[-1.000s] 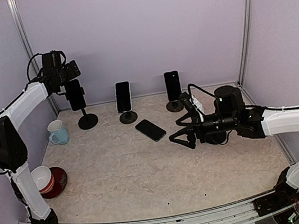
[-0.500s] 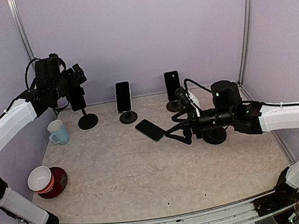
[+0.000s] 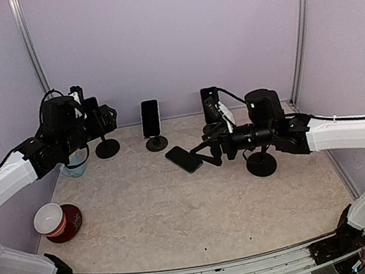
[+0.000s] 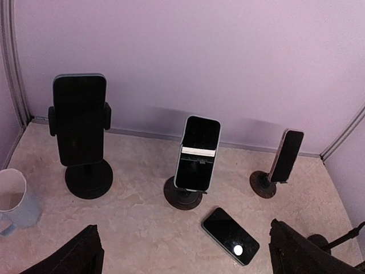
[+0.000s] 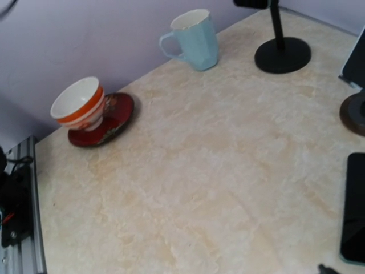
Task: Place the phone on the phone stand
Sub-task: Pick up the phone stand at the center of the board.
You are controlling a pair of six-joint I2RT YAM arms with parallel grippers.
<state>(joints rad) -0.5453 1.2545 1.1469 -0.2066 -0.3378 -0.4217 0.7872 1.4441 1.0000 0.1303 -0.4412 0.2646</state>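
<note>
Step in hand: approach for pickup. The phone (image 3: 184,158) lies flat, screen up, on the tabletop (image 3: 181,214), centre of the overhead view, in front of the row of other phones (image 4: 198,153) that sit upright on stands along the back wall. The right gripper (image 3: 209,153) hangs well up just to the right of it, jaws wide apart, nothing between them, not touching it as far as I can tell. The left gripper (image 3: 102,115) sits high at upper left, jaws also fully spread and empty, its camera looking down on the row. A spare stand (image 3: 262,165) is right of centre; only its base and stem show, the top is hidden by the right arm. Next move, as I judge it: move the right gripper up and away to the right, leaving the phone on the table; a thin flat phone gives little lip, so a slip is likely. Containers: blue mug (image 5: 194,39) at far left, contents not visible; striped bowl (image 5: 78,103) on a red saucer (image 5: 117,117), apparently empty.
</note>
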